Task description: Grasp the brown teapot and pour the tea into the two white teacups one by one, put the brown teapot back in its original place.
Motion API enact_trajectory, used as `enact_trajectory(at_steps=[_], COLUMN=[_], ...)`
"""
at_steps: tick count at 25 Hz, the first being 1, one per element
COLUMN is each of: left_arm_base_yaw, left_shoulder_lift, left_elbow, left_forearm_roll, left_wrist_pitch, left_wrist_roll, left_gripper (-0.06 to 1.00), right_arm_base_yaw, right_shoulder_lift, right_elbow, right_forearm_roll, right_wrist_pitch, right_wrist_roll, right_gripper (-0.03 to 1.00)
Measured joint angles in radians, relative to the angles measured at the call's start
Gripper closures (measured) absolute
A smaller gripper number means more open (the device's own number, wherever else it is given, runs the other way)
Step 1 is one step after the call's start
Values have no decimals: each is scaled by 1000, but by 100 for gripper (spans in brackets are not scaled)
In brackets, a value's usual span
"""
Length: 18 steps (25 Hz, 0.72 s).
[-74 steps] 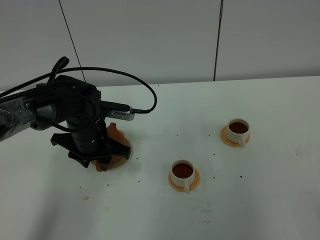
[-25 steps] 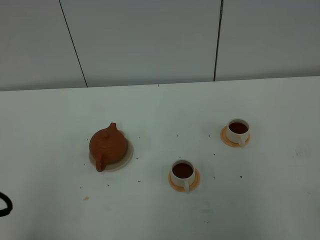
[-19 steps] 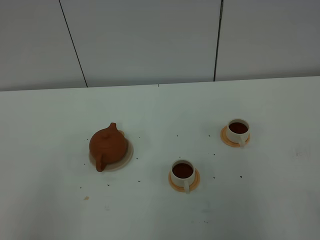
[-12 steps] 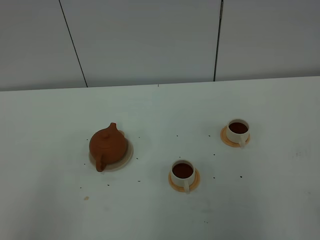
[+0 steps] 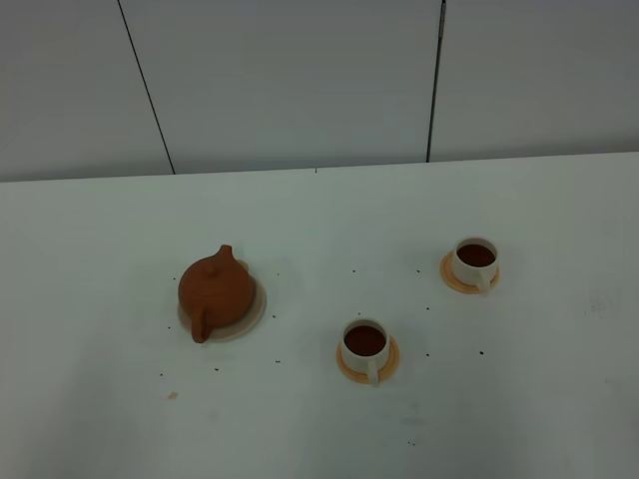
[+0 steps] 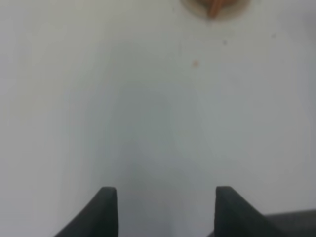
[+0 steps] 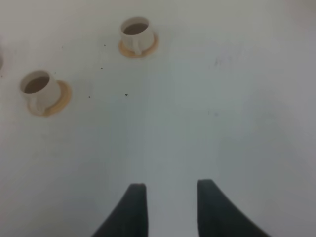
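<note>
Change noted against three seconds back: left arm gone from over teapot, withdrawn out of high view. Task judged complete.

Near: left end effector (image 6: 160,210) seen wide open, nothing held, bare table (image 5: 319,429) beneath. Right end effector (image 7: 168,207) seen parted, empty, touching nothing.

Middle: near cup (image 5: 365,346) at 5 o'clock of table centre, dark tea inside, on orange saucer.

Far: teapot (image 5: 215,289) released on cream saucer (image 5: 256,308) at 9 o'clock; far cup (image 5: 475,260) filled, at 3 o'clock.
</note>
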Motion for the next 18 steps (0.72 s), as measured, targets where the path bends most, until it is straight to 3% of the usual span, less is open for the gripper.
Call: enact_trajectory(at_steps=[11,18], left_arm_base_yaw=[0,0], left_shoulder_lift=[-223,-238], left_elbow=[5,8], left_forearm_roll=[-4,-4], left_wrist_pitch=[1,2], left_wrist_roll=[1,2], left_gripper=[44,44], right_arm_base_yaw=[0,0], right_shoulder_lift=[0,0], right_elbow=[0,0], right_forearm_roll=[0,0], right_wrist_pitch=[0,0], right_wrist_roll=[0,0], right_gripper=[72,72])
